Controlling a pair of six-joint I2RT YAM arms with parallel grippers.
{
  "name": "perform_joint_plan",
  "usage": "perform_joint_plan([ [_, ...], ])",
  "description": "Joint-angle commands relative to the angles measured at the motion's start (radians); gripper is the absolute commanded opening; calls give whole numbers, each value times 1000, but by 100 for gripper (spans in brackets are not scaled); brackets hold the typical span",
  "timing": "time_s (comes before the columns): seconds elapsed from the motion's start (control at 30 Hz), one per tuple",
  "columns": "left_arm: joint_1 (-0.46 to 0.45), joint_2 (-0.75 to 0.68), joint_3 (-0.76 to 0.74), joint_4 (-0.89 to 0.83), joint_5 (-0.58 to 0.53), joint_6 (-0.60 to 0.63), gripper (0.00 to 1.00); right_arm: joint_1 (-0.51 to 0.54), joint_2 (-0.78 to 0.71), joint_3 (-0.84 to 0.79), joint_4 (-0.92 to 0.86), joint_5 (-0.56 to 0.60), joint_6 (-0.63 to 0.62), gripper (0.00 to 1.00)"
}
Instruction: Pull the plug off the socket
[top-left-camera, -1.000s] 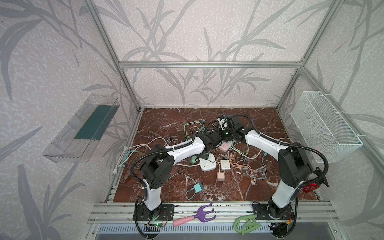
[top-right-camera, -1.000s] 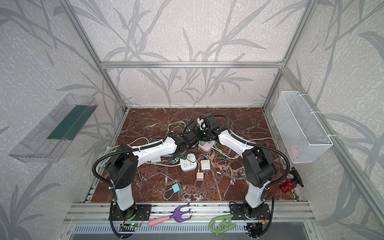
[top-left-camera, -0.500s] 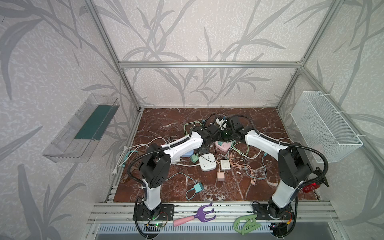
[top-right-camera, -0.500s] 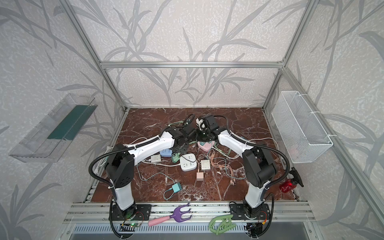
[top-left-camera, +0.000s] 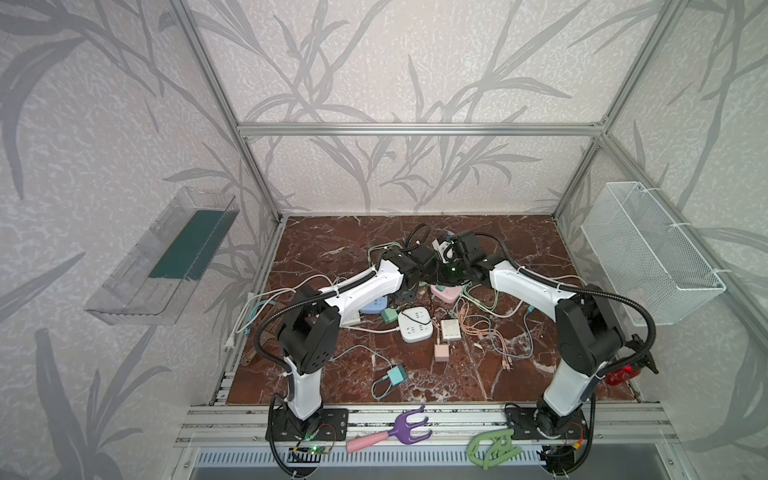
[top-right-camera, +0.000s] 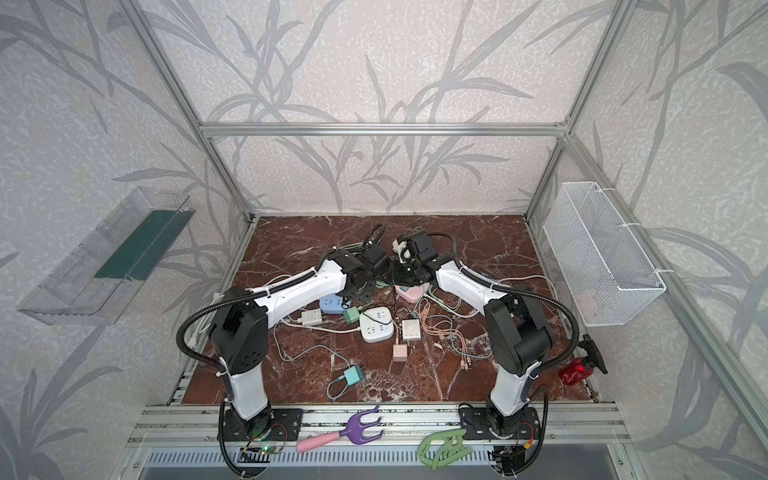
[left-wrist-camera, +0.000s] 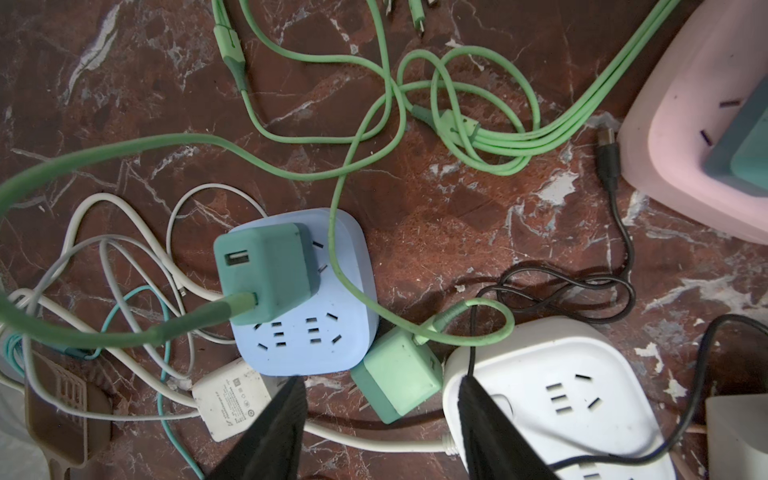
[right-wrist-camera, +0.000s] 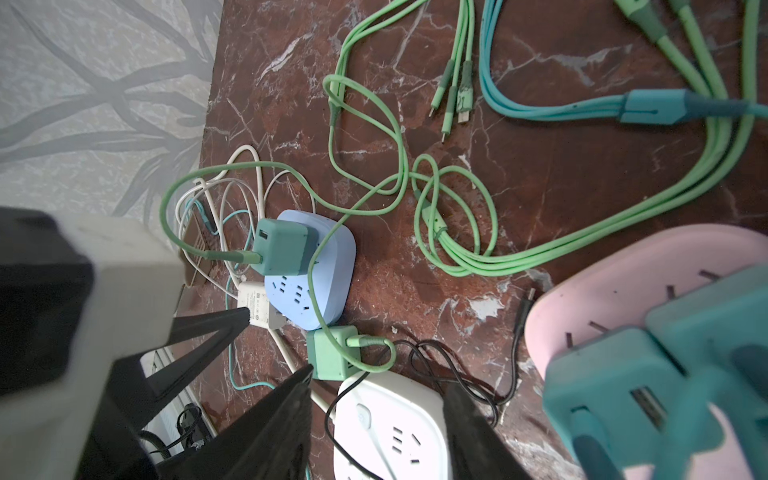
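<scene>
here left pincer (left-wrist-camera: 380, 379) and right pincer (right-wrist-camera: 380, 376) gape empty; boxy teal plug (left-wrist-camera: 266, 270) seemingly fills rounded blue socket (left-wrist-camera: 332, 340).

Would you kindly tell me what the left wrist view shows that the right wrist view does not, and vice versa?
Only left wrist: a white block beside the white socket. Only right wrist: the wallpapered wall, the left arm and a blue cable splitter. Both: the blue socket with its teal plug, the loose green charger, the pink socket.
</scene>
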Motion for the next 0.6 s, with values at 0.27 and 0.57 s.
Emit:
perform_joint_plan([
  [0.27,12,-157,-102,42,-25,-42,71,37,-14,-19,36,-25,-27,52],
  [0.57,92,-290,-259,138,-8,-116,77,93,16,8,78,-34,-12,41],
])
